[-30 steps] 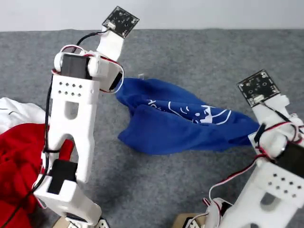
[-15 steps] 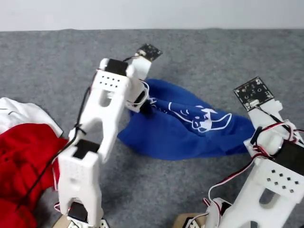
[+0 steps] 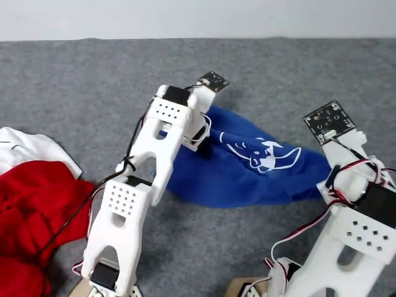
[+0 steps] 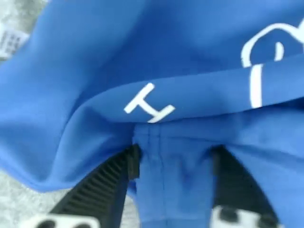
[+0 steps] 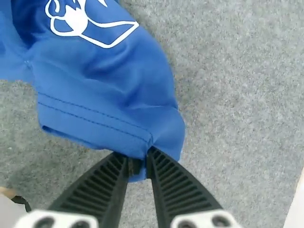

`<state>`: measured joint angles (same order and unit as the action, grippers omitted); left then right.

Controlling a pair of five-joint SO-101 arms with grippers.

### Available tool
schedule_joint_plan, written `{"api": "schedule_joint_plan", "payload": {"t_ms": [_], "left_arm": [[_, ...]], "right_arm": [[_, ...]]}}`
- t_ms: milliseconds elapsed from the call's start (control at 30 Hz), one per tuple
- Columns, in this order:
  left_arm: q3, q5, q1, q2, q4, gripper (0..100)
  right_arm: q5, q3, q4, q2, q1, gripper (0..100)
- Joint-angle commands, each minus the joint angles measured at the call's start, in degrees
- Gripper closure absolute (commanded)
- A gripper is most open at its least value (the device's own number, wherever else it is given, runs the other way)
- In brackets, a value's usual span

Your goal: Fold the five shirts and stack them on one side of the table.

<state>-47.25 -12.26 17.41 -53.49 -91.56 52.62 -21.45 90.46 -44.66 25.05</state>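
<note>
A blue shirt [image 3: 247,176] with a white print lies bunched in the middle of the grey table. My left gripper [image 3: 199,137] is over the shirt's far left part and is closing on a fold of blue shirt [image 4: 175,171], which lies between the black fingers [image 4: 102,183]. At the shirt's right end my right gripper [image 3: 331,178] is high over the table. In the right wrist view my right gripper [image 5: 138,166] is shut on the stitched hem corner of the blue shirt [image 5: 99,85].
A red shirt [image 3: 31,210] lies crumpled at the left edge, with a white shirt [image 3: 25,148] just behind it. Bare grey table [image 3: 297,68] stretches behind the blue shirt and to its far right.
My left arm has swung right from the shirt's left edge, making the shirt narrower. The right arm has hardly moved.
</note>
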Motion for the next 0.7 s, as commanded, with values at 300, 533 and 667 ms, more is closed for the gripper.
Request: {"api": "schedule_joint_plan", "payload": {"t_ms": [300, 533, 667], "left_arm": [[-10.2, 0.4, 0.0, 3.2, -8.0, 100], [-14.2, 4.1, -2.4, 15.4, -9.1, 100], [-13.8, 6.9, -2.7, 26.1, -9.1, 100]], "right_arm": [[0.6, 0.4, -0.3, -1.2, -0.5, 98.8], [0.3, 5.0, -0.5, -1.4, -0.5, 98.8], [0.2, 11.3, -0.5, -1.4, -0.5, 98.8]]}}
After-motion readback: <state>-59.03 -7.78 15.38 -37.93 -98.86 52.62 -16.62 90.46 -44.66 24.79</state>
